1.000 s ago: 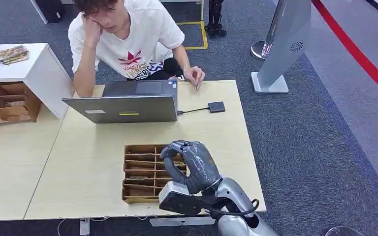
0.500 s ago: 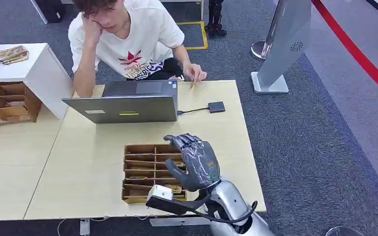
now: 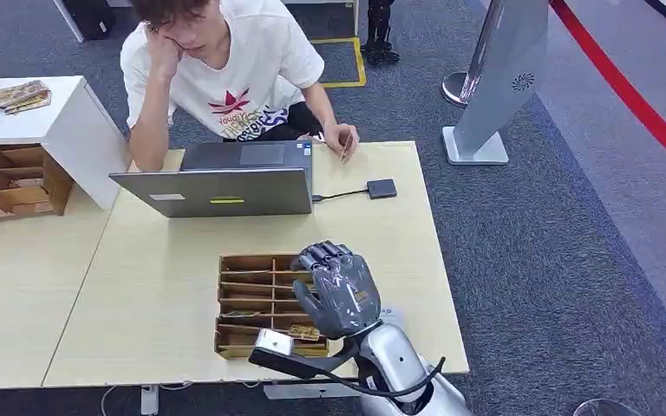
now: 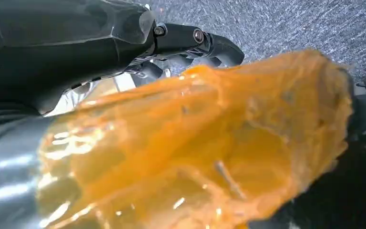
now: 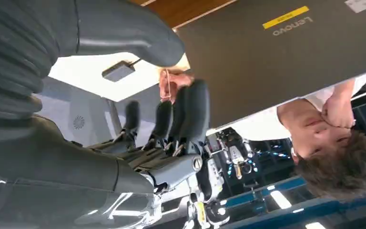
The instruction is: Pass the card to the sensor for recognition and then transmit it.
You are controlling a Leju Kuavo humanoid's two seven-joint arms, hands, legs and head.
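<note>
there, cards (image 3: 303, 332) in wooden tray (image 3: 234, 295)

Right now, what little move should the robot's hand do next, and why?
Probably lower the right hand into the wooden box to pick up a card. The hand is raised above the box with its fingers apart and nothing in it, and cards lie in the box's slots, so nothing can go to the sensor yet.

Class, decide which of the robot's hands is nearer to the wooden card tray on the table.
The right. The right hand is raised over the wooden card tray's near right corner. The left hand hangs over grey carpet in its wrist view, away from the table.
</note>
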